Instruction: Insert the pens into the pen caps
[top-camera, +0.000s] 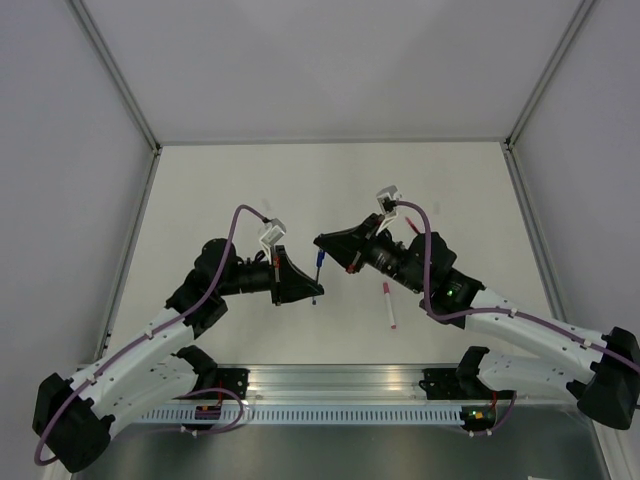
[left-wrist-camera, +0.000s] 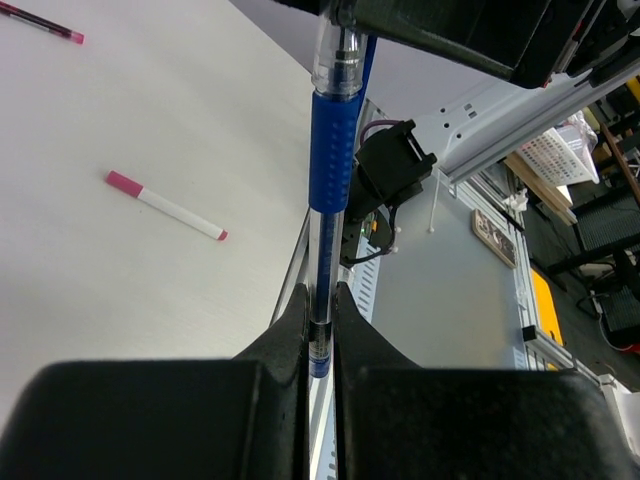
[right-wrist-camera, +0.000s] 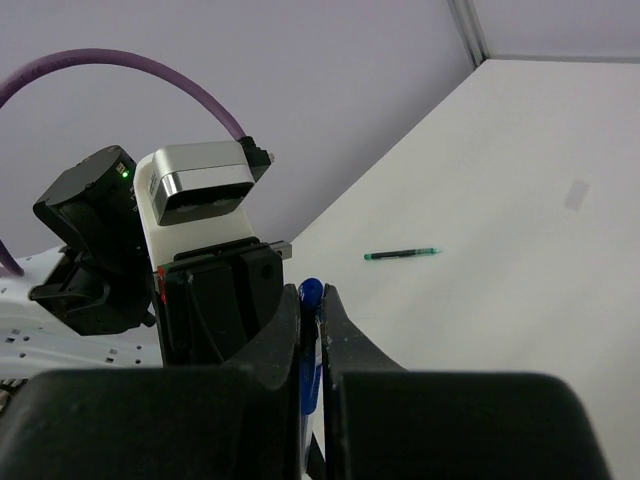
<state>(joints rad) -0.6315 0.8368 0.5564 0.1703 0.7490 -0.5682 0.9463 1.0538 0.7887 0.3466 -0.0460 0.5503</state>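
My left gripper (top-camera: 312, 293) (left-wrist-camera: 318, 295) is shut on the tail of the blue pen (left-wrist-camera: 329, 150) (top-camera: 318, 272) and holds it off the table. The pen points at my right gripper (top-camera: 322, 245) (right-wrist-camera: 311, 300), which is shut on a blue pen cap (right-wrist-camera: 310, 293). The pen's front end reaches the right fingers (left-wrist-camera: 440, 30), and the joint between pen and cap is hidden. The white pen with reddish ends (top-camera: 388, 305) (left-wrist-camera: 165, 204) lies on the table. The red pen (left-wrist-camera: 40, 22) and the green pen (right-wrist-camera: 402, 253) also lie on the table. Other caps are not in view.
The white table (top-camera: 330, 190) is fenced by grey walls on three sides. An aluminium rail (top-camera: 330, 385) with the arm bases runs along its near edge. The left wrist's camera housing (right-wrist-camera: 200, 185) sits close in front of the right gripper.
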